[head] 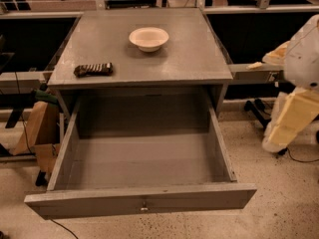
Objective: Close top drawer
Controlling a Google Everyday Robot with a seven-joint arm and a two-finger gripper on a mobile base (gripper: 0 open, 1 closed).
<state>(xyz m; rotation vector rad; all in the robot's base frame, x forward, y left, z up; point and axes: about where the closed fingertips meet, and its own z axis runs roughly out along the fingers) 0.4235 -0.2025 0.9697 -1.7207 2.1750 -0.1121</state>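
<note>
The top drawer (142, 200) is pulled far out of the grey cabinet toward me. Its flat grey front panel has one small round metal knob (144, 206) at its centre. The deep box inside is empty. My arm shows at the right edge as white and cream segments. The gripper (273, 142) is at its lower end, to the right of the drawer's right side wall and apart from it, above the floor. No lower drawers show in this view.
On the cabinet top (189, 59) stand a white bowl (148, 38) and a dark snack bar (93, 69). A brown paper bag and cardboard (37, 128) lean at the cabinet's left. Dark desks and rails run behind. The floor is speckled.
</note>
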